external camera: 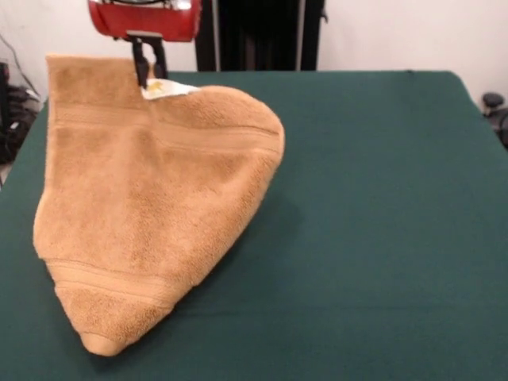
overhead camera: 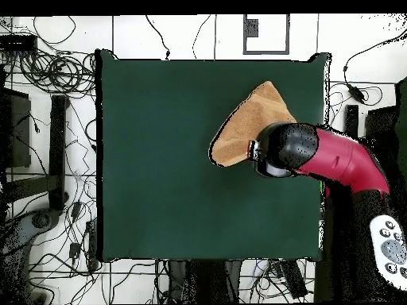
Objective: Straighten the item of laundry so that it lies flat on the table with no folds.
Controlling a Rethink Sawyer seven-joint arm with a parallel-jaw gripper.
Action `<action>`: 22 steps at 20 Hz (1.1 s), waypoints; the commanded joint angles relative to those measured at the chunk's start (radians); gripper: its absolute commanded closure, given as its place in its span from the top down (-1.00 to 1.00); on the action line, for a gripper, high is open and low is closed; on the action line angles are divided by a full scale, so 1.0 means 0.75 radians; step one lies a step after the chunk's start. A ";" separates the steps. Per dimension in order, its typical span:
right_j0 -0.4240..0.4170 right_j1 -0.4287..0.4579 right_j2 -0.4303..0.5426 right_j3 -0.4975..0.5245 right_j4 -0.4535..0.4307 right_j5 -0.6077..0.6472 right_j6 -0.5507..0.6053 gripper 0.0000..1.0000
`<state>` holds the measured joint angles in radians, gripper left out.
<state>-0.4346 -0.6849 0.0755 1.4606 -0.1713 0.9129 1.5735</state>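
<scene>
The item of laundry (external camera: 151, 206), an orange-tan terry towel, is lifted at its top edge and hangs in a draped, folded cone down to the table (external camera: 381, 198) at the front left. My gripper (external camera: 149, 73) comes down from the red wrist and is shut on the towel's upper edge, right beside the small white tag (external camera: 168, 89). Woven bands cross the towel near its top and bottom. From overhead the towel (overhead camera: 246, 127) shows as a triangle at the right of the table (overhead camera: 159, 159), partly under the red arm (overhead camera: 318, 155), which hides the gripper.
The green top stretches wide to the right of the towel in the front view. Cables (overhead camera: 48, 71) and stands crowd the floor around the table. A grey control pad (overhead camera: 391, 242) lies by the arm's base.
</scene>
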 commanded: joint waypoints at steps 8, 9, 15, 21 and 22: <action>0.044 -0.026 -0.029 0.264 -0.048 0.049 0.102 -1.00; 0.049 -0.030 -0.034 0.271 -0.052 0.044 0.110 -1.00; 0.108 -0.060 -0.095 0.302 -0.041 0.103 0.194 -1.00; 0.166 -0.078 -0.152 0.323 0.021 0.198 0.272 -1.00; 0.179 -0.081 -0.169 0.321 0.014 0.205 0.284 -1.00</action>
<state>-0.3652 -0.7429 -0.0219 1.5709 -0.1786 0.9250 1.5735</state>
